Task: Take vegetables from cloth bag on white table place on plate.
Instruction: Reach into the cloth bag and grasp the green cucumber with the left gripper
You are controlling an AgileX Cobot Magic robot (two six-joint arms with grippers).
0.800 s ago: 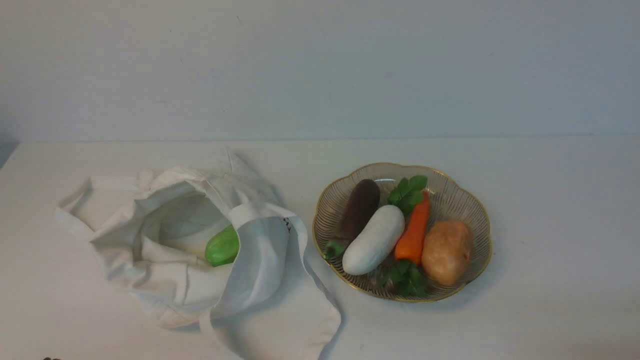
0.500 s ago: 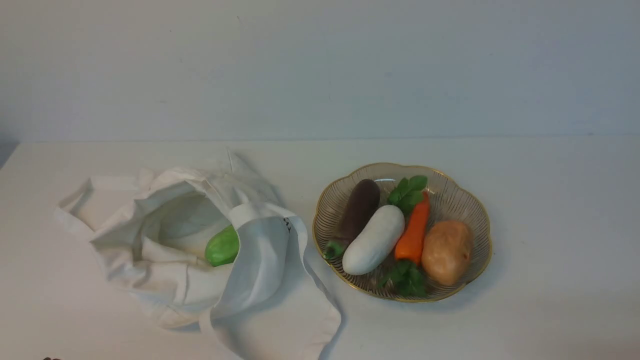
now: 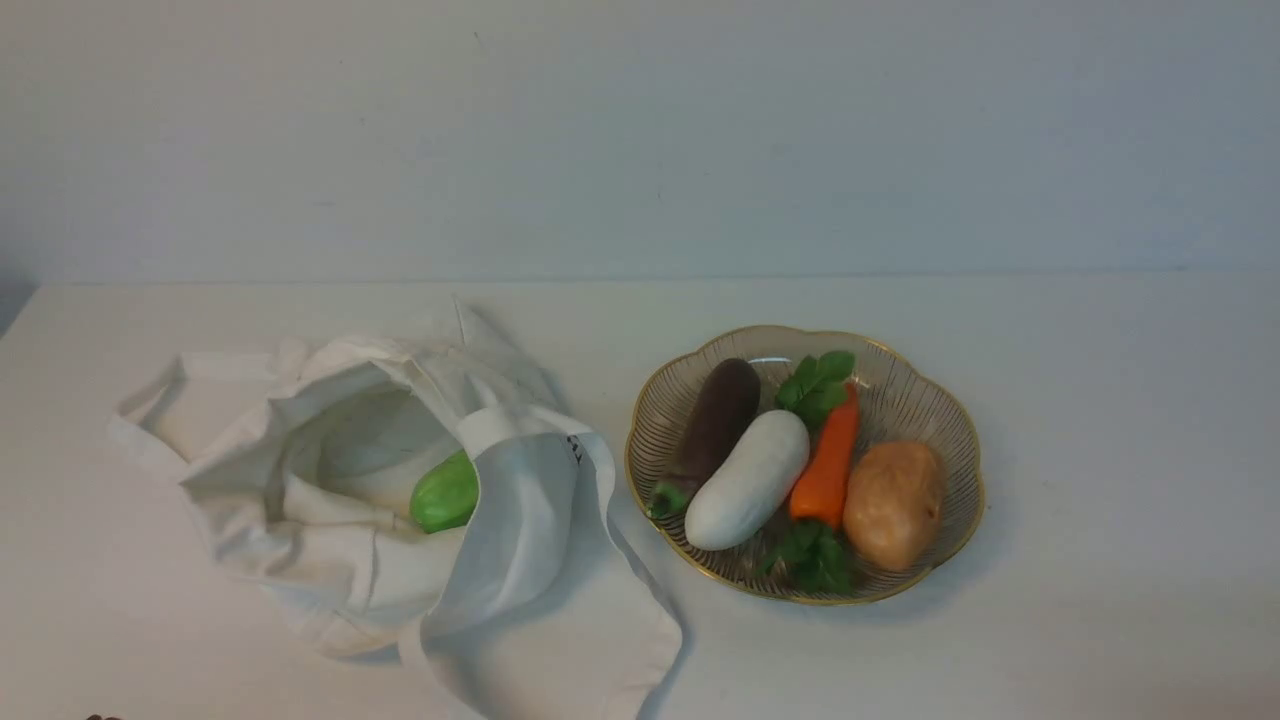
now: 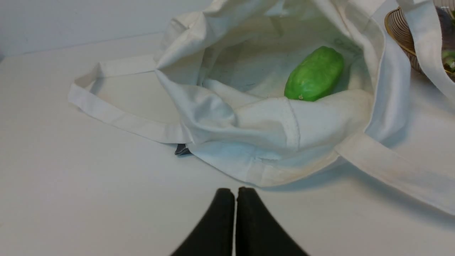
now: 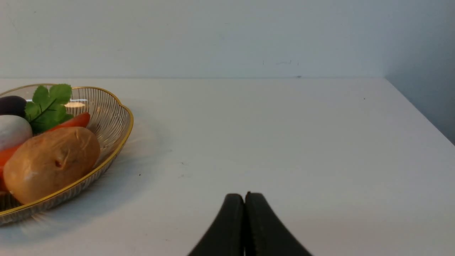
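Green vegetable (image 4: 314, 74) lies inside the open cloth bag (image 4: 263, 122), ahead of the closed, empty left gripper (image 4: 235, 193) and off toward the plate (image 5: 106, 106), its long axis slanting away plateward, while the right gripper (image 5: 244, 197), likewise closed and empty, hangs over bare bench (image 5: 284, 142) beyond the plate.

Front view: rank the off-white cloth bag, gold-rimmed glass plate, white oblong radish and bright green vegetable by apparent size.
1. Off-white cloth bag
2. Gold-rimmed glass plate
3. White oblong radish
4. Bright green vegetable, partly hidden by the bag, so unsure
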